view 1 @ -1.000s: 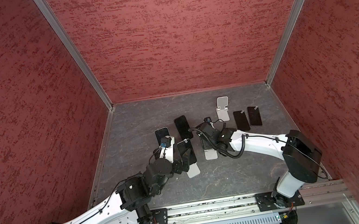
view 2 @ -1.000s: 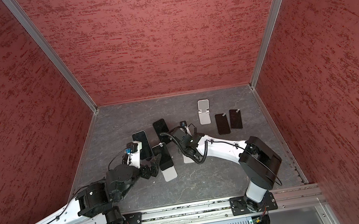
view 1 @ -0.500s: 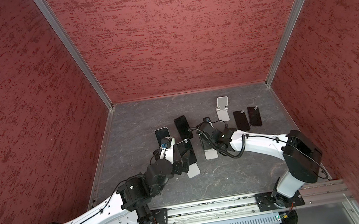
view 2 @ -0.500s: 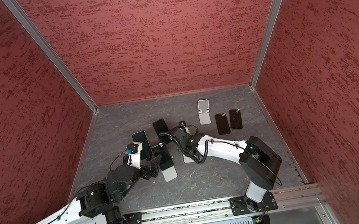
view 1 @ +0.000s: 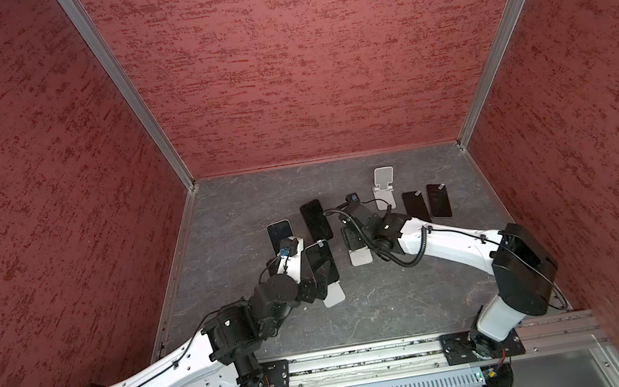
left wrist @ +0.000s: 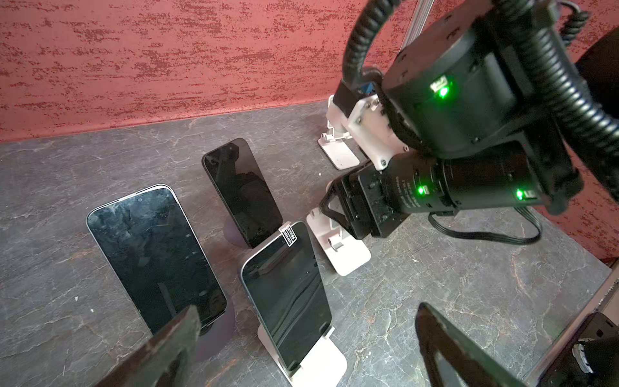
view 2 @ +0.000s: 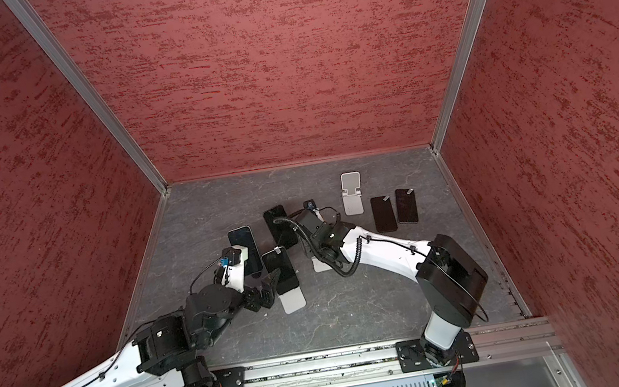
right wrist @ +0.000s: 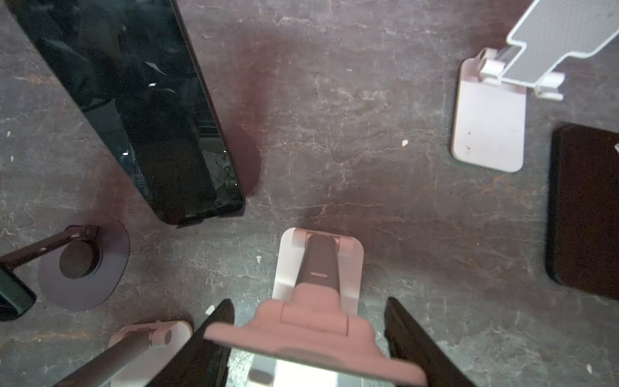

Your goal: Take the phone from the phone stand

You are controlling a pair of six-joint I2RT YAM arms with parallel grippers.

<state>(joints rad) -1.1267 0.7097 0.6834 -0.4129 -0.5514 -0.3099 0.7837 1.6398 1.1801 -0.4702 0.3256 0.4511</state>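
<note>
Only your right arm has moved, up a little: your left jaws stay spread just short of the phone (left wrist: 284, 284), still in its phone stand (left wrist: 325, 363) on the counter (view 1: 401, 306) — right jaws keep pinching the empty stand (right wrist: 351, 268) beside it.

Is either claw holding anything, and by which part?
Left gripper is open, empty. Right gripper looks closed on the side edges of the top plate of a white stand.

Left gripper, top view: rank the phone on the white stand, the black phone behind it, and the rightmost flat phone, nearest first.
1. Phone on the white stand, right beside the left gripper.
2. Black phone, farther back, near the middle.
3. Rightmost flat phone, far across on the right.
</note>
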